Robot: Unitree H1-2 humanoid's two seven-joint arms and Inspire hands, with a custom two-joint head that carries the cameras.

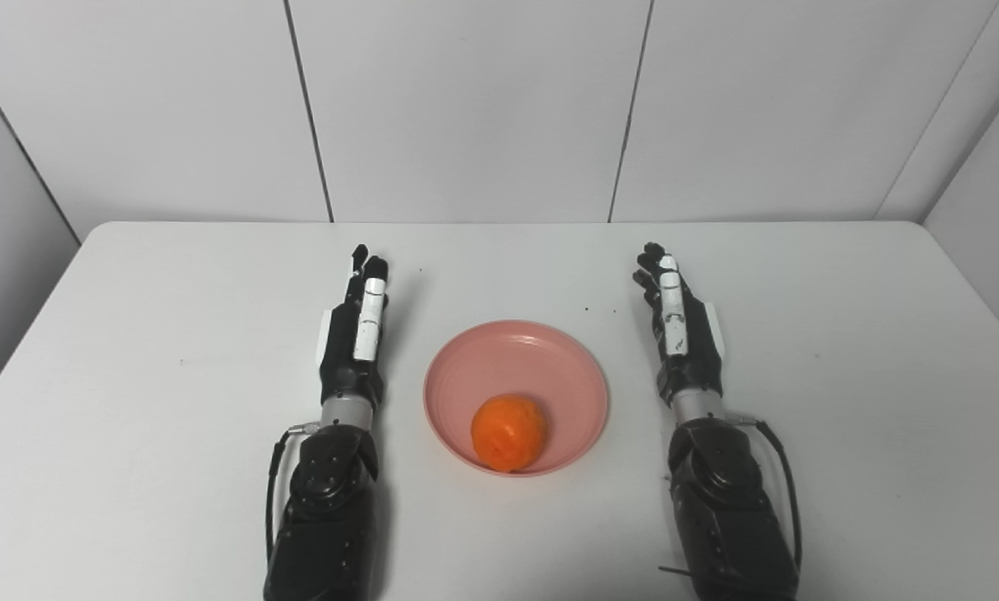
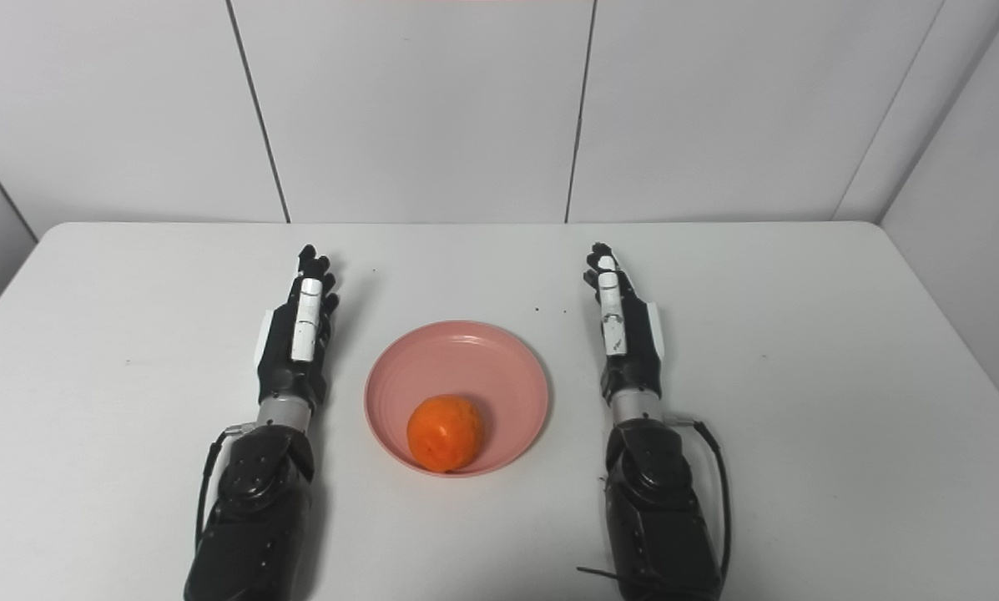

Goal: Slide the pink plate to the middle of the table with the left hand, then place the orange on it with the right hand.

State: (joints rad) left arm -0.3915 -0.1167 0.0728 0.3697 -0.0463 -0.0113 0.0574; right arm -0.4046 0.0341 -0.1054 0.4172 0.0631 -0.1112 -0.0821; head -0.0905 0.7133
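Note:
A pink plate (image 1: 532,355) lies at the middle of the white table, between my two arms. An orange (image 1: 509,432) rests inside the plate, near its front rim. My left hand (image 1: 357,330) lies to the left of the plate, fingers stretched straight toward the far wall, open and holding nothing. On the other side of the plate my right hand (image 1: 681,321) is stretched out the same way, open, with a gap between it and the plate rim.
The white table (image 1: 132,334) ends at a white panelled wall (image 1: 466,108) behind. Its left and right edges show at the sides. A few small dark specks (image 1: 599,310) lie beyond the plate.

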